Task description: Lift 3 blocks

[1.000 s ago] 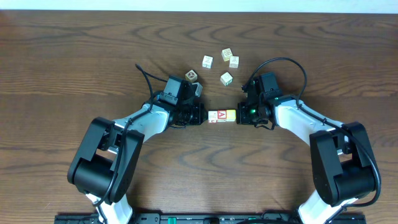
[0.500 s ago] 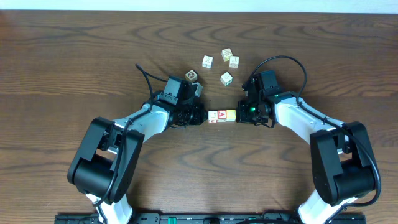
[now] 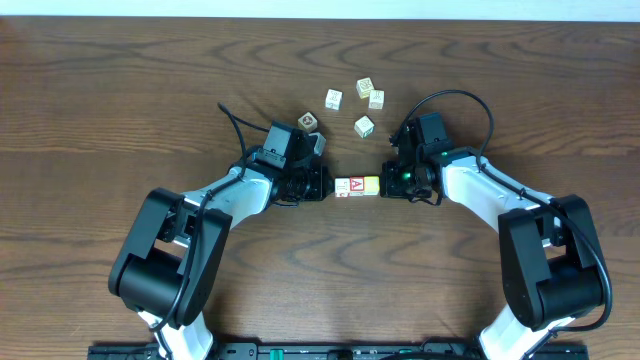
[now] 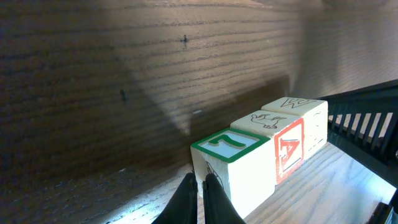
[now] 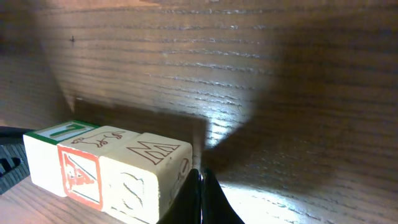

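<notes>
Blocks point(image 3: 357, 186) ×3 in one row, clamped end-on between both hands, middle of counter point(image 3: 120, 90).
From left: left hand point(image 3: 327, 186) fully closed, tip pressed on outer face of green-topped cream block point(image 4: 230, 149); then red "A" block point(image 3: 356, 186) in the middle; then pale yellow block point(image 3: 371, 185); then right hand point(image 3: 386, 184), also fully closed, tip against that far end. Long axis of row left-right, straight along the line between the two hands, both equally near, one per end. Nothing gripped inside either hand, squeeze only. Cannot tell whether row is off the counter yet. Likely next: raise both together, level, keeping the inward push; risk of middle block dropping out. Five loose cubes point(image 3: 364, 126) behind, apart.
</notes>
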You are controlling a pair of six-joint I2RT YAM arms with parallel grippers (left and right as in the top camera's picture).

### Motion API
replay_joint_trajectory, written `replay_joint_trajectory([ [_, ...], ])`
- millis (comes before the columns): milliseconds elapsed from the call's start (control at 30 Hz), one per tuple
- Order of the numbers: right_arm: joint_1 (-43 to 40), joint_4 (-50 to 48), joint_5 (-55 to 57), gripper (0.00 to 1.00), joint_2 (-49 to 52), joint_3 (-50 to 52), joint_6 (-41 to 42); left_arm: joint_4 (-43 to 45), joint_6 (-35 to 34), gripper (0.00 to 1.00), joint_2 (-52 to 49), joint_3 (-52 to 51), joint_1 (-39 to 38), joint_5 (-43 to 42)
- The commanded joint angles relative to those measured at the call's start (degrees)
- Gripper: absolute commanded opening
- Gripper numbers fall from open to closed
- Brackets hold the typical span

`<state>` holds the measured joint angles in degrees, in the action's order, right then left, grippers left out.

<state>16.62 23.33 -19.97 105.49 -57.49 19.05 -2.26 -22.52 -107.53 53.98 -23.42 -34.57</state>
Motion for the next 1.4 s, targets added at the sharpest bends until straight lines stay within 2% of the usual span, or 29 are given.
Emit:
replay_joint_trajectory([
  [0, -0.3, -0.3, -1.8, 0.01, 0.6, -1.0, -0.3, 0.3, -0.1, 0.07, -0.4, -0.4, -0.1, -0.8],
  [1367, 0.0, -0.4, -6.5, 0.01, -0.2, -1.0, -3.1, 1.7, -0.1, 0.07, -0.4, -0.4, -1.8, -1.0],
])
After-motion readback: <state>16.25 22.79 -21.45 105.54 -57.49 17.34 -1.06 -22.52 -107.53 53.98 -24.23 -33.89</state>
